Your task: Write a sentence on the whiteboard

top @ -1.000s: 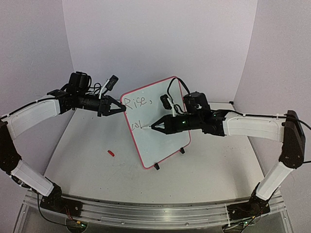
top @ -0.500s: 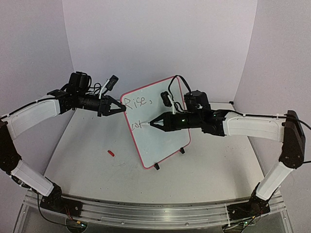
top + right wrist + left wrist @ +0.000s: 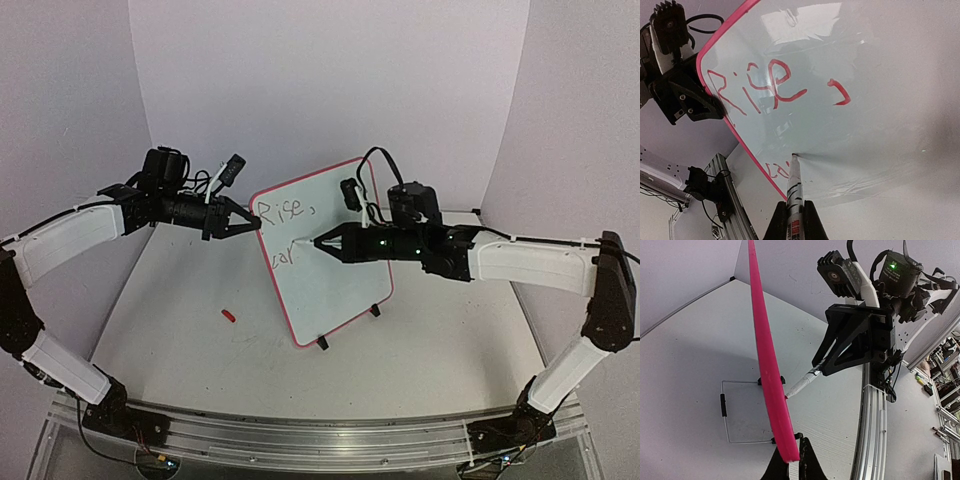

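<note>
Left of the whiteboard (image 3: 340, 290), a small red cap (image 3: 229, 315) lies on the counter (image 3: 420, 340). The left fingers (image 3: 238, 214) pinch the board's upper left rim as it stands tilted on its feet. It looks light, stiff and glossy, likely to skid under pen pressure, so the rim is the sensible hold. Its sentence (image 3: 285, 212) reads "Rise," with a second line begun. The right fingers (image 3: 335, 241) clamp a marker (image 3: 795, 187), tip touching the board.
</note>
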### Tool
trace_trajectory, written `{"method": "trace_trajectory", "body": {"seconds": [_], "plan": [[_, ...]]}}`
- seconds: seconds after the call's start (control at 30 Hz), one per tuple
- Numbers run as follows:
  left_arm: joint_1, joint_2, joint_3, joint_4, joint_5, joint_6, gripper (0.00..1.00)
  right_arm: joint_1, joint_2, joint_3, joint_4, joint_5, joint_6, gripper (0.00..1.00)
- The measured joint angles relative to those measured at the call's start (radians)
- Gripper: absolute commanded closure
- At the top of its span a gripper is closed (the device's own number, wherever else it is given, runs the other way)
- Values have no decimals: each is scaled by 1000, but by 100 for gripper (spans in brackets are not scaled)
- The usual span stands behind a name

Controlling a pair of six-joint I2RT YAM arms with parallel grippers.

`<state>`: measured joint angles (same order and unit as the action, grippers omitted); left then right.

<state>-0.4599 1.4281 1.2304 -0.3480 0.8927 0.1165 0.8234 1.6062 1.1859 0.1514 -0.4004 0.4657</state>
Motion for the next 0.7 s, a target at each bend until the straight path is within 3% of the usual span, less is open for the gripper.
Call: {"method": "trace_trajectory", "body": {"seconds": [0.7], "plan": [[-2, 0, 0, 0, -5, 1, 100, 0, -27, -87, 5, 12, 25, 100]]}}
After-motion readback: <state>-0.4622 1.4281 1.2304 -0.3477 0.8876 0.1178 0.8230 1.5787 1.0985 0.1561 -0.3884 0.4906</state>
